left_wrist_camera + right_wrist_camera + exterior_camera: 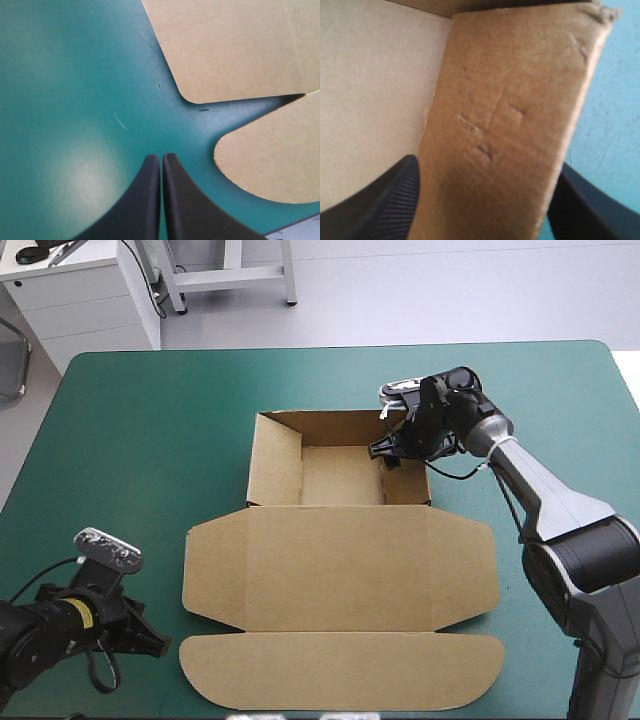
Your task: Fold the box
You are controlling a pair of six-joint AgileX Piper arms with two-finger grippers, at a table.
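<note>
One box (340,477): brown board, in the middle of the surface toward the far edge, part-built as an open tray.
Surface (130,440): one, with a teal-green cover.
Raised walls: three counted, namely the left wall (275,462), far wall (320,422) and right wall (407,480).
Flat panels: two, namely the lid (340,565) lying toward the near edge and the tuck flap (340,672) beyond it; both have rounded corners.
Arms: two, each with one pair of black jaws.
Right jaws: parted and astride the right wall at its far end, with one finger inside the tray and one outside. The wrist view is too close to tell whether either finger actually presses the board.
Left jaws: clenched on nothing, tips meeting, low over bare cover near the near-left corner. They sit just beside the notch between the lid and the tuck flap.
Step in hand: probably moving the box by its right wall.
Next move calls for: pinching that wall and dragging the box by it toward the far-right corner. The left arm is well placed to go to the lid's edge afterwards.
Left to do: lid and tuck flap not yet lifted.
</note>
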